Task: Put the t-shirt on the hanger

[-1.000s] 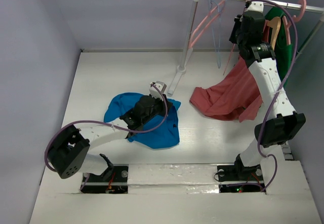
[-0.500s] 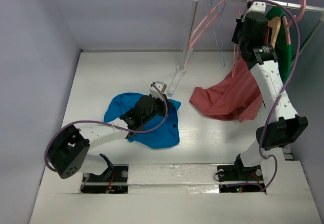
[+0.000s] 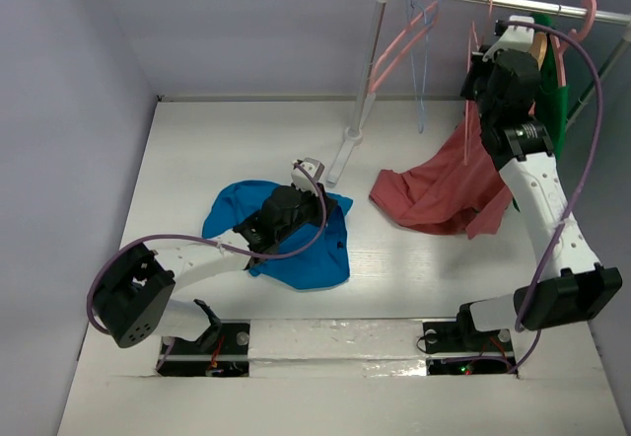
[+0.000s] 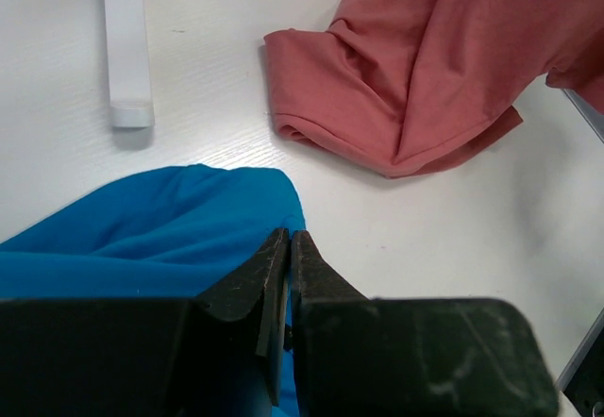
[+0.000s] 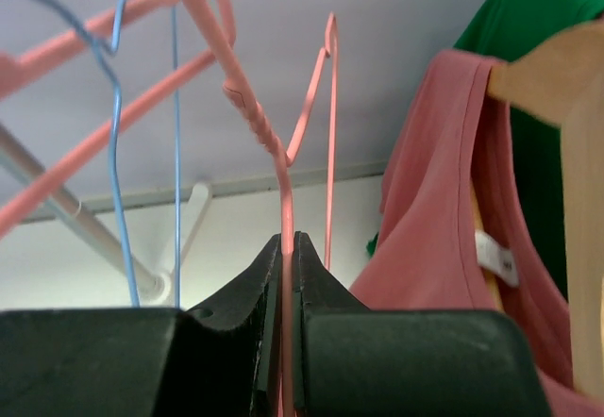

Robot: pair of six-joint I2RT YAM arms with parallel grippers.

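Lying in a crumpled heap on the white table [image 3: 197, 150], the bright blue t-shirt [image 3: 320, 258] sits near the front edge, left of centre. The left gripper [image 4: 288, 242] is held above the table at its far right part. In the left wrist view the jaws are pressed together over the cloth, with blue fabric showing in the narrow slit between them, so it appears to have the shirt pinched.

The thin pink hanger [image 5: 267, 139] is up at the clothes rail [image 3: 473, 0] at the back right, well apart from the shirt. The right gripper [image 5: 288, 242] is raised to rail height with its jaws closed on the hanger's wire, just below the twisted part of the stem. From above, the hanger [image 3: 471, 41] shows only as thin pink lines just left of the right gripper [image 3: 478, 61].

A pale blue wire hanger [image 5: 175, 106] and thicker pink hangers [image 3: 394, 41] hang on the rail to the left. A salmon-red top [image 3: 444, 184] hangs from a tan wooden hanger [image 5: 566, 106] on the right, and its lower part spreads onto the table. A dark green garment [image 3: 547, 101] hangs behind it. The rack's white foot [image 4: 127, 40] stands on the table just beyond the t-shirt.
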